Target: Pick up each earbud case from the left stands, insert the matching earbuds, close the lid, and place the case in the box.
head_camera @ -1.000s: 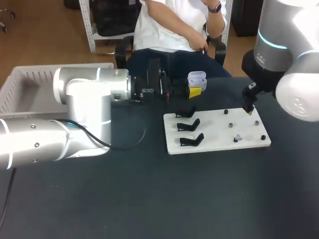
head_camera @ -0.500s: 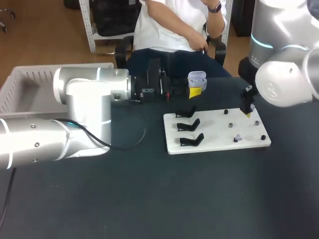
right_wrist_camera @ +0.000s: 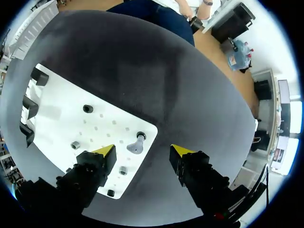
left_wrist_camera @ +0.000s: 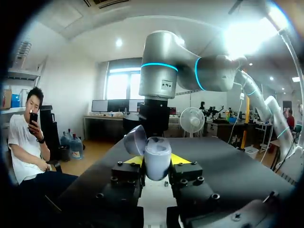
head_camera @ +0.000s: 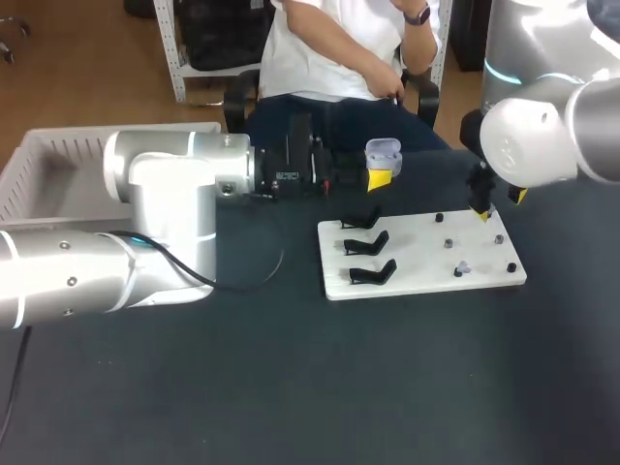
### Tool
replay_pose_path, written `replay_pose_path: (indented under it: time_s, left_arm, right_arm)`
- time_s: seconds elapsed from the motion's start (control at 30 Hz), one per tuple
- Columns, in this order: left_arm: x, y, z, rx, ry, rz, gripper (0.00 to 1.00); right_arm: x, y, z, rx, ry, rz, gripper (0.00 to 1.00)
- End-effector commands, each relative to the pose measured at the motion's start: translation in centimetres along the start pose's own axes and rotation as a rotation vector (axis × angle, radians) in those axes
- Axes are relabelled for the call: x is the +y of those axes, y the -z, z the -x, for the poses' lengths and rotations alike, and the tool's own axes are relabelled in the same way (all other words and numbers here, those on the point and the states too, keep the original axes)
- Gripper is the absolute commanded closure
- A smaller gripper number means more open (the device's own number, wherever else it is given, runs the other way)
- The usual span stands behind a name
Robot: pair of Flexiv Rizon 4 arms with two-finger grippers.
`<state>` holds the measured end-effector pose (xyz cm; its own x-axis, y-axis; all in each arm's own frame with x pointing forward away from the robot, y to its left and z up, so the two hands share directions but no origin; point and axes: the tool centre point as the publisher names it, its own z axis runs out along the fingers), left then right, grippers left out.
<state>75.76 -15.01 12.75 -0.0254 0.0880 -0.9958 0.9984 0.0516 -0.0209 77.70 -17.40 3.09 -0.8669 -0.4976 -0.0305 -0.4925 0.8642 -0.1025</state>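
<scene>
Left gripper [left_wrist_camera: 157, 160] clamps the lid-up earbud case [left_wrist_camera: 156, 153], its inside hard to see; right gripper [right_wrist_camera: 143, 151] gapes, holding nothing.

Light: bright, from ceiling lamps [left_wrist_camera: 244, 33] above.
Glare: white glow round the lamps; shiny spots on the right arm [head_camera: 538, 140].
Shadows: soft and faint on the dark worktop [head_camera: 291, 387].

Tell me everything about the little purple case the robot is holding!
The earbud case is small, rounded and pale lilac, like smooth plastic. Its lid is flipped open and leans to one side. The left gripper holds it upright above the table, with the yellow-tipped jaws pressing it from both sides. It sits beyond the far edge of the white board. I cannot see whether earbuds are inside.
</scene>
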Motion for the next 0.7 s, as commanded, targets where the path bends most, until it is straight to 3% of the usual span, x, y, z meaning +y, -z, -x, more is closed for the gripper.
replay_pose_path:
  time_s: [0.03,0.37,0.7]
  left_arm:
    - [-0.15,0.01,-0.10,-0.005,-0.004,0.006,1.00]
    - [-0.15,0.01,-0.10,-0.005,-0.004,0.006,1.00]
    - [-0.15,0.01,-0.10,-0.005,-0.004,0.006,1.00]
  right_arm:
    - [0.01,-0.07,0.39,0.009,-0.005,0.005,0.54]
    - [0.53,-0.59,0.75,0.016,-0.003,0.021,0.55]
    - [0.40,-0.59,0.73,0.011,-0.018,0.021,0.64]
